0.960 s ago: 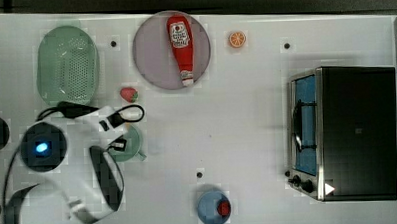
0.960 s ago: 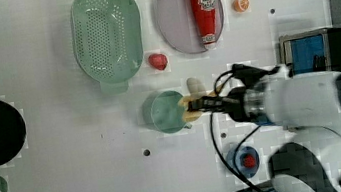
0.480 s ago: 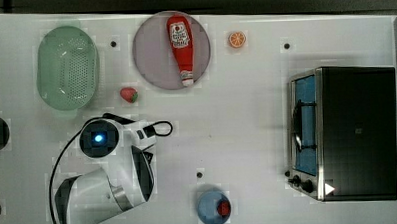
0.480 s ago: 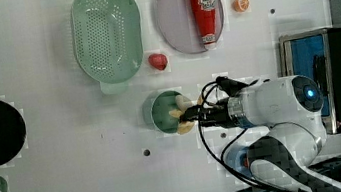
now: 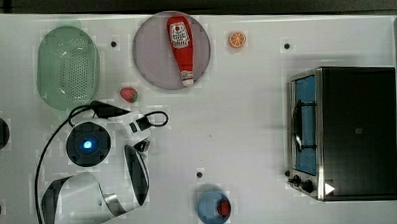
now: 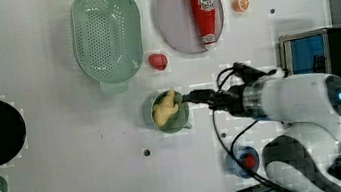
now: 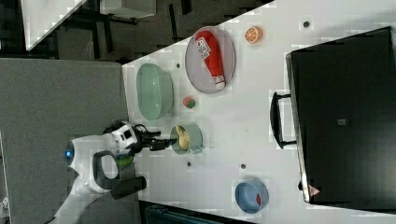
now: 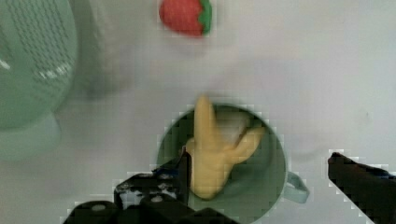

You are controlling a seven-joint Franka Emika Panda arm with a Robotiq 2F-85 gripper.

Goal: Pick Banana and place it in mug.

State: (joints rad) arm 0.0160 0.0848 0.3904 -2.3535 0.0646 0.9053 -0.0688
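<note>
Banana [image 8: 211, 154] sits in mug [image 8: 271, 186], lower end hidden by rim.

Tool [image 8: 254, 179] opened, released banana [image 8: 212, 151] into mug [image 8: 271, 186]; arm still close by.

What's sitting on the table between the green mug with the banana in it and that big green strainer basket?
In the left view, the strawberry lies between the mug and the basket, on bare tabletop.

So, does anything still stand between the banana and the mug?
Nothing visible does: the banana already lies inside the mug, one end poking above its rim. The gripper is open around it.
</note>
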